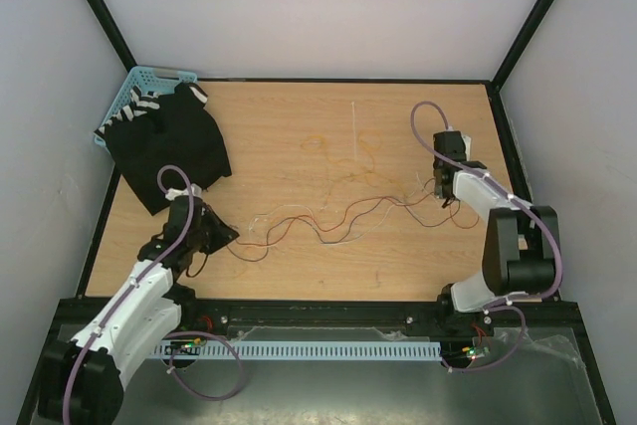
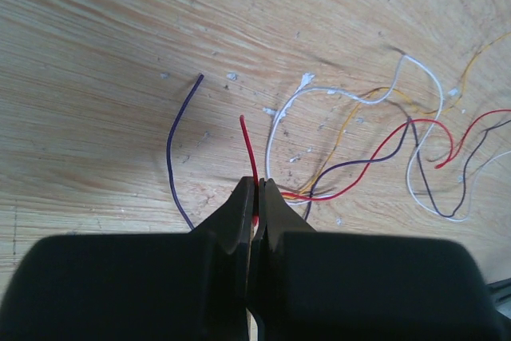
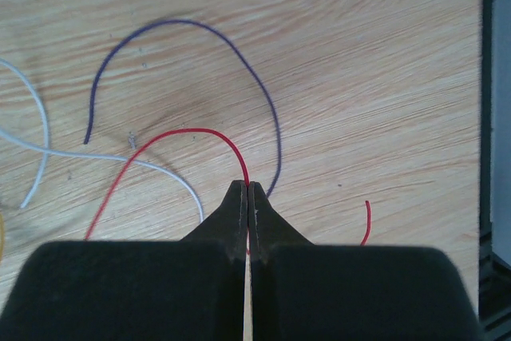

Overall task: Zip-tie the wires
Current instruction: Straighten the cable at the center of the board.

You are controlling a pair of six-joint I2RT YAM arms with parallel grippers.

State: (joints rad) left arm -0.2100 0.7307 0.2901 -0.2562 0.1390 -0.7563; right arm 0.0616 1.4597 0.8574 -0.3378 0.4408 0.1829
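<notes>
You're pinching w/ both claws closed tight: left claw [image 2: 257, 197] and right claw [image 3: 247, 197] are each gripping a red wire [image 2: 248, 145]. The wires [image 1: 328, 216] are sprawling loose mid-frame on the tabletop [image 1: 299, 281]. No tie on yet, so bundling & cinching are prob. all remaining.

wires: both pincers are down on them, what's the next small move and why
Probably open the two pincers to let go of the strands. The left pincer and right pincer are each shut on a red wire, while the wires lie spread loosely across the table between them.
</notes>
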